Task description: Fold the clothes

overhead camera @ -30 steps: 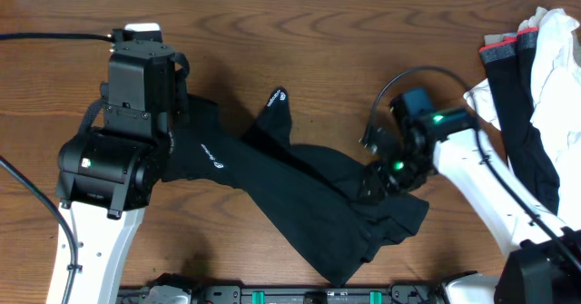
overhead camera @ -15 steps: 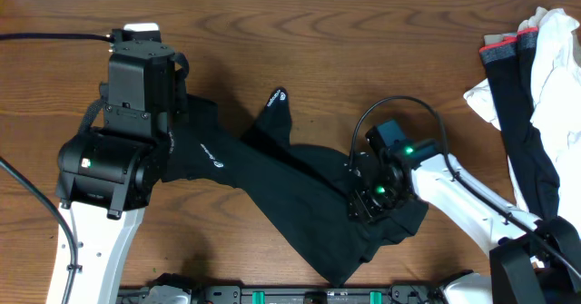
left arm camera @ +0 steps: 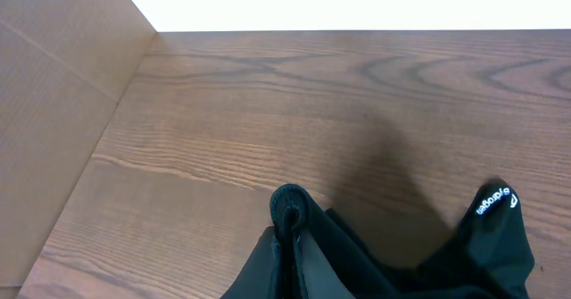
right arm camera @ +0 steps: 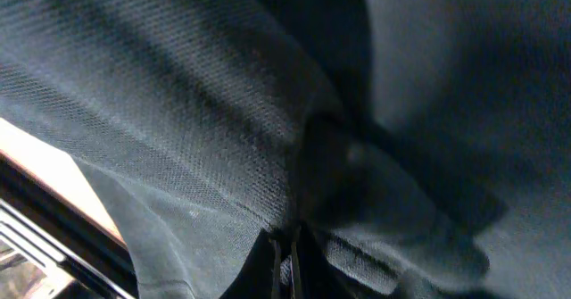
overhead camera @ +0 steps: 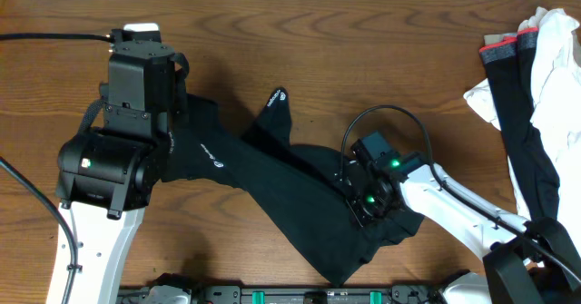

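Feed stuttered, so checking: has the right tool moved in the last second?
Yes. In the overhead view the right tool shifted left and slightly down, away from the white cloth, and has shut on the black T-shirt.

Surfaces noted: black soft-cloth T-shirt (overhead camera: 290,204) is matt with no sheen; in the right wrist view its fabric (right arm camera: 178,112) shows a fine diagonal knit, slightly rough. small white logo mark (left arm camera: 492,201) lies flat on the cloth, probably printed; too small to confirm. brown wooden table (overhead camera: 363,41): smooth, bold grain, low satin sheen. boxy black arm housing (overhead camera: 136,82): hard plastic, semi-matt. white arm link (overhead camera: 454,209): smooth plastic, glossy. crumpled white cloth (overhead camera: 556,59): soft, matt. black garment with grey-and-red band (overhead camera: 519,104): matt fabric.
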Controlling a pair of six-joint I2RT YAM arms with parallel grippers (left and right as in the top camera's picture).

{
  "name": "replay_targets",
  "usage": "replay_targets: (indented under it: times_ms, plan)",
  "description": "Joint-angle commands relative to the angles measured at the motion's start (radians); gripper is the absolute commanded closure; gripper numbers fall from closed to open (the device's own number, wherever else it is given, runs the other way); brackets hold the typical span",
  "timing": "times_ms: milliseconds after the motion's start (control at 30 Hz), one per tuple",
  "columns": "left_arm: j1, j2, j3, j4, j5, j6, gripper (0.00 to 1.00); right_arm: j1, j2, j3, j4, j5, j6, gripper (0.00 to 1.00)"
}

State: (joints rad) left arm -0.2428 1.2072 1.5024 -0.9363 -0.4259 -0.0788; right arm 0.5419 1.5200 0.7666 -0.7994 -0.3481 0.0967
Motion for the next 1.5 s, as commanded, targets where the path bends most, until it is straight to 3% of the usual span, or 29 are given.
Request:
replay_targets:
  times_ms: [0,400,767,1067,1233,1467]
  plan:
    - [0.006,-0.014,0.024,0.003,-0.028,-0.013,0.94,-0.019,-0.072,0.047,-0.026,0.078,0.048,0.99]
    - [0.006,-0.080,0.213,-0.064,-0.027,-0.012,0.94,-0.127,-0.484,0.326,-0.095,0.579,0.307,0.99]
    - [0.006,-0.135,0.488,-0.159,0.135,-0.013,0.94,-0.170,-0.670,0.425,0.061,0.517,0.184,0.99]
    - [0.006,-0.135,0.652,-0.259,0.134,-0.019,0.94,-0.171,-0.708,0.478,0.082,0.510,0.171,0.99]
    - [0.006,-0.134,0.709,-0.263,0.074,0.004,0.94,-0.171,-0.708,0.518,0.081,0.634,0.171,0.99]
    - [0.006,-0.135,0.774,-0.277,0.048,0.007,0.94,-0.170,-0.708,0.615,0.053,0.618,0.155,0.99]
